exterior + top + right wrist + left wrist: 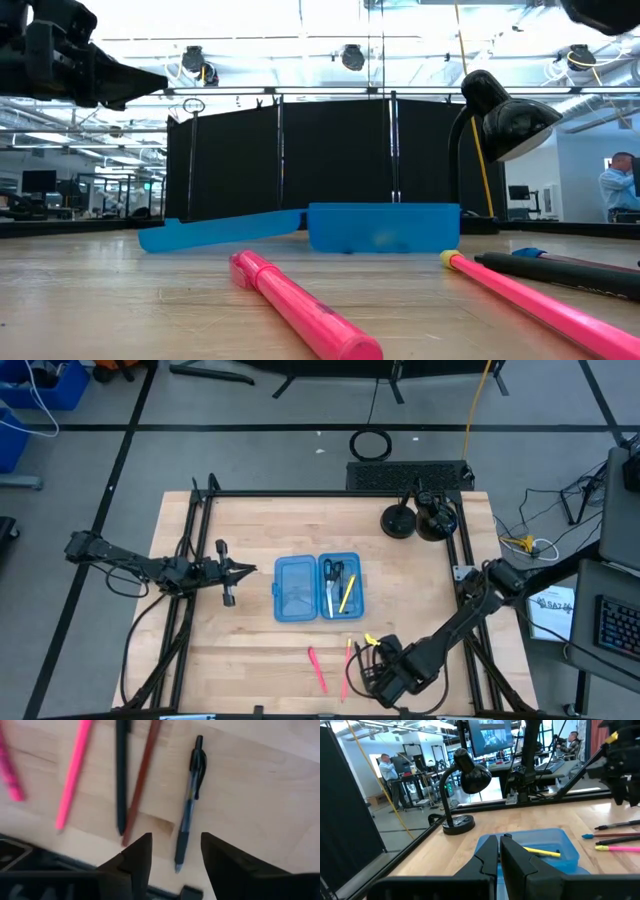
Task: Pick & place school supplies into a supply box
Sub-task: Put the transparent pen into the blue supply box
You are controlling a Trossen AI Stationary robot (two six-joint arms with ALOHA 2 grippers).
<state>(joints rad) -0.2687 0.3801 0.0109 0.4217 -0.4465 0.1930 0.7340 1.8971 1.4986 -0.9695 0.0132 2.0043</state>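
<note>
Translucent blue, the supply box (317, 588) lies open at the middle of the tabletop (250, 650). Its right half already holds black-handled scissors (334, 571), a yellow pen (347, 595) and another thin pen, so the task looks partly done.

Still loose at about 6 o'clock of the box are two pink pens (317, 669), a black pencil (120, 775), a reddish-brown one (141, 780) and a blue clicker pen (190, 802).

Right gripper (175, 852) hangs over that group at 5 o'clock, jaws spread and empty, straddling the clicker pen's tip without touching it.

Left gripper (499, 851) waits at 9 o'clock, jaws clenched on nothing.
</note>
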